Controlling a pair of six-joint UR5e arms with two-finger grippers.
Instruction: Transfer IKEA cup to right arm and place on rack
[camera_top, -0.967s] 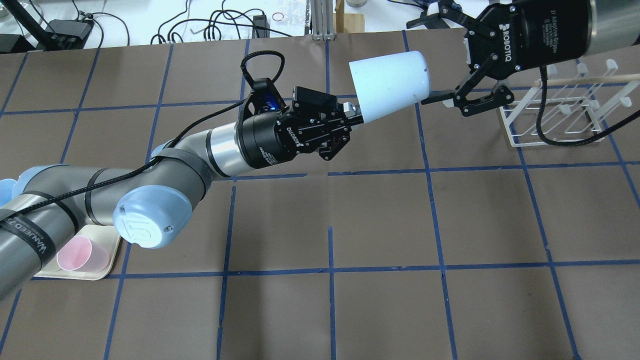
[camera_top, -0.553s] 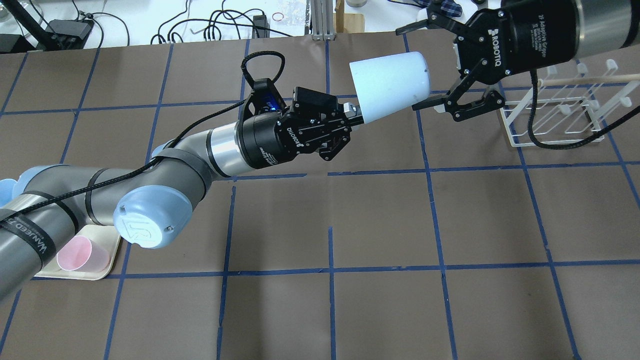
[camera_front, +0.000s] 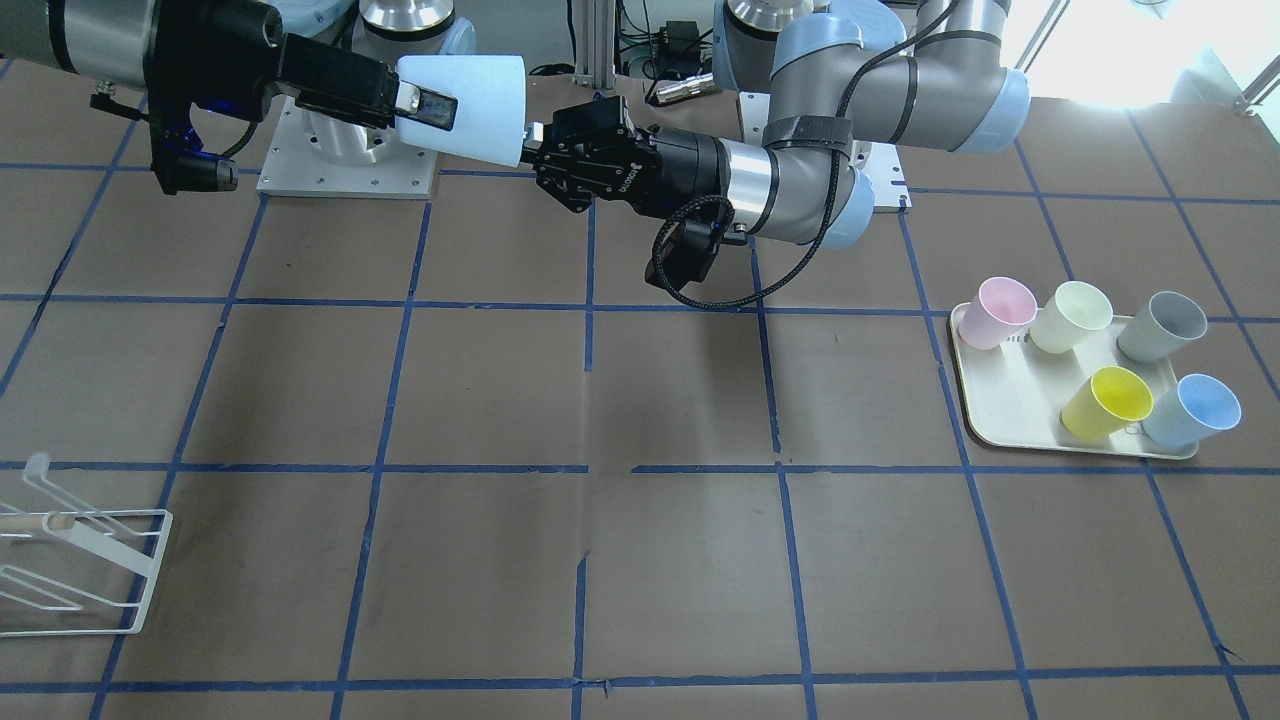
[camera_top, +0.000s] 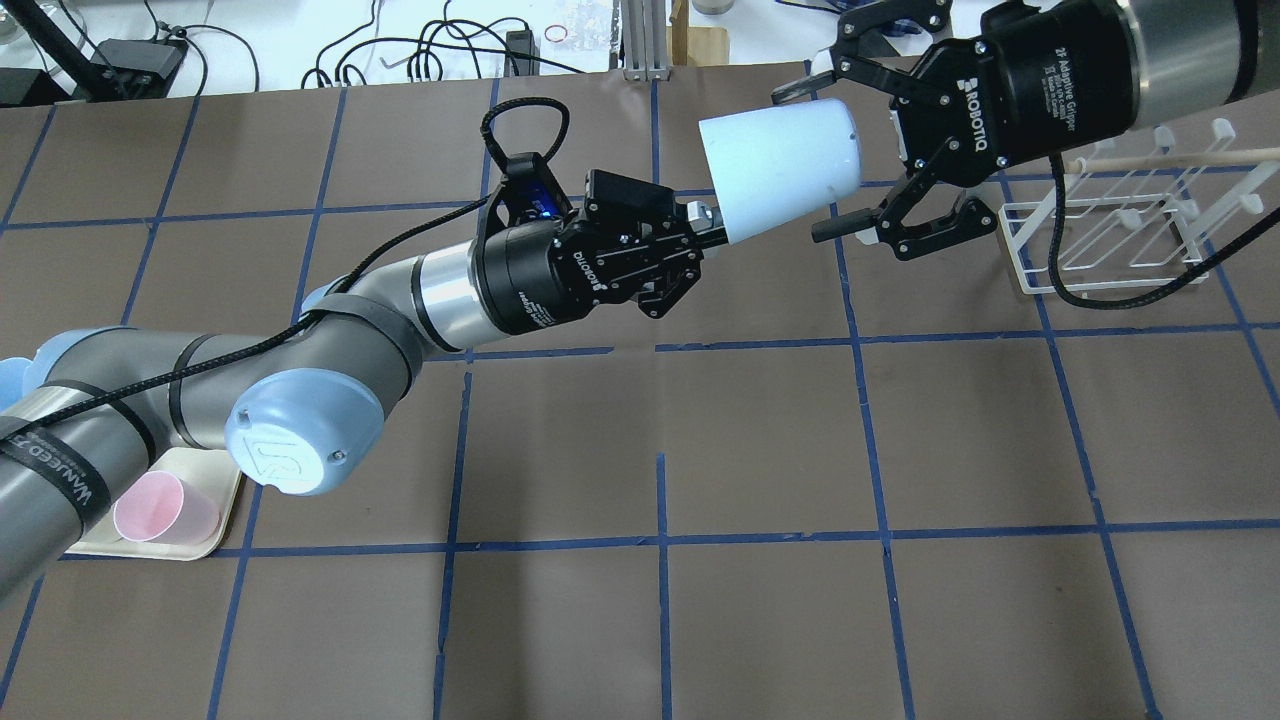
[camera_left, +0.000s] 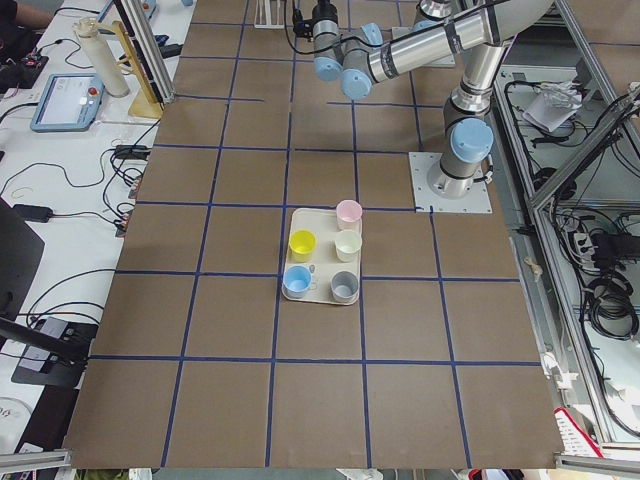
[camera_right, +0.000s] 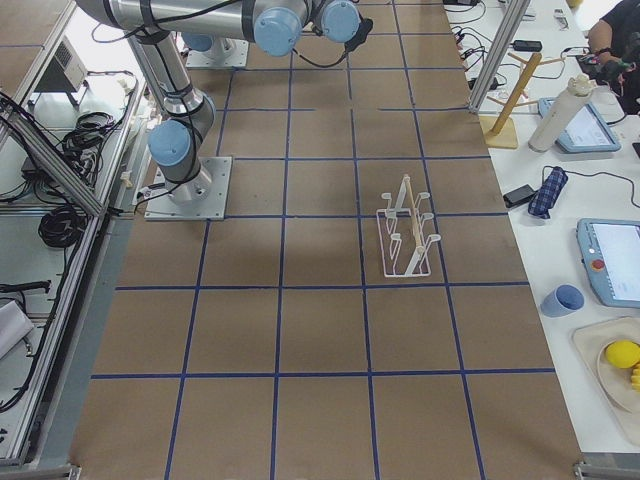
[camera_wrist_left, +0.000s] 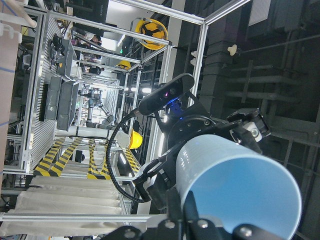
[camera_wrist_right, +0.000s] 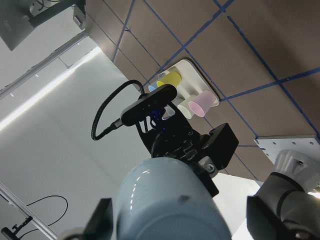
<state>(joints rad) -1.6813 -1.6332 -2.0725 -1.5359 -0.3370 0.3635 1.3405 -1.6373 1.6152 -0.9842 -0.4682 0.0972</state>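
Observation:
The IKEA cup (camera_top: 780, 170) is pale sky-blue and lies on its side in mid air above the table. My left gripper (camera_top: 715, 226) is shut on its rim. The cup's closed base points at my right gripper (camera_top: 806, 165), which is open, with one finger on each side of the base end and a little gap to the cup. In the front-facing view the cup (camera_front: 485, 95) sits between the right gripper (camera_front: 440, 102) and the left gripper (camera_front: 545, 150). The right wrist view shows the cup's base (camera_wrist_right: 170, 200) between two spread fingers (camera_wrist_right: 102, 217). The white wire rack (camera_top: 1110, 230) stands on the table beyond the right gripper.
A cream tray (camera_front: 1000, 415) on my left side carries pink (camera_front: 1005, 310), cream (camera_front: 1070, 318), grey (camera_front: 1160, 325), yellow (camera_front: 1105, 400) and a second blue cup (camera_front: 1190, 410). The rack also shows in the front-facing view (camera_front: 80, 560). Cables lie past the table's far edge.
My right gripper has moved left toward the cup, and its open fingers now straddle the cup's base end. The left arm and the cup have stayed still.

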